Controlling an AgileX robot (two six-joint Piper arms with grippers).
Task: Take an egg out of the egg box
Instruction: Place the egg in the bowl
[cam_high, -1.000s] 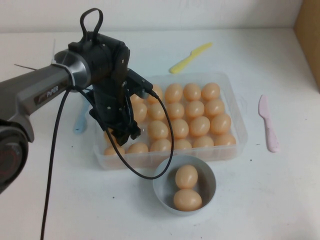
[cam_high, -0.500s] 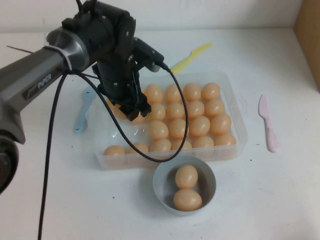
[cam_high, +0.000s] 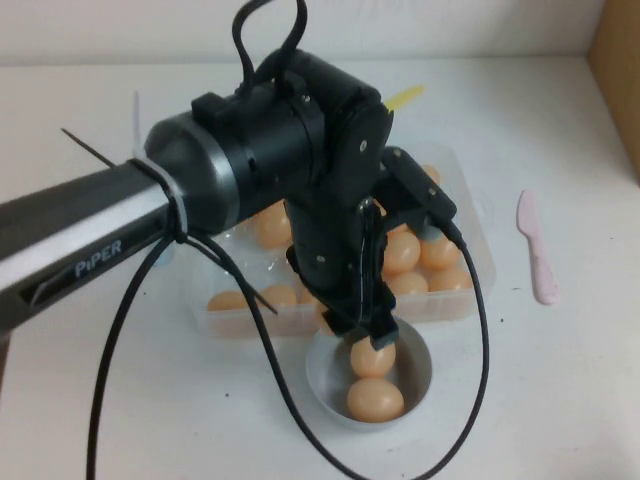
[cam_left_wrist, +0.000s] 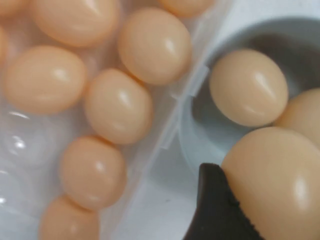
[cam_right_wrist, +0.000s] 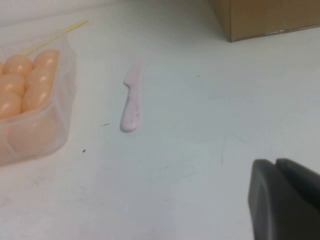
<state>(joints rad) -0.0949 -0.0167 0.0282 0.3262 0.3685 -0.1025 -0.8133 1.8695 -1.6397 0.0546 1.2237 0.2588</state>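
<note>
Left gripper: you have brought the left gripper (cam_high: 368, 335) off the far left part of the egg box, where it was half a second ago, to a spot over the near rim of the box and the bowl. It hangs low, fingers pointing down.
Grasp: your left gripper is clenched on the egg (cam_left_wrist: 277, 185). In the left wrist view one black fingertip (cam_left_wrist: 216, 210) presses against the egg's side. From the high view the same egg (cam_high: 373, 352) shows just left of the fingers.
The egg: it is out of the egg box now, held above the bowl (cam_high: 416, 385) among the eggs already lying there. Whether it touches them, you cannot tell.
Egg box: the egg box (cam_high: 478, 262) sits where it was, on the white table (cam_high: 520, 400), with many peach-orange eggs in its dimples. Your arm now covers most of its middle. The box's near wall lies just beside the bowl.
Bowl: two eggs were lying in it a second ago. One lower egg (cam_high: 375, 399) shows clearly in the high view.
Right gripper: your right gripper (cam_right_wrist: 285, 197) appears only in its own wrist view, near the table, well apart from the box, with its dark fingers pressed together on nothing.
Surroundings: the pink knife (cam_high: 536, 247) lies to the right of the box, unmoved. The yellow knife (cam_high: 402, 97) shows only as a tip past your arm.
</note>
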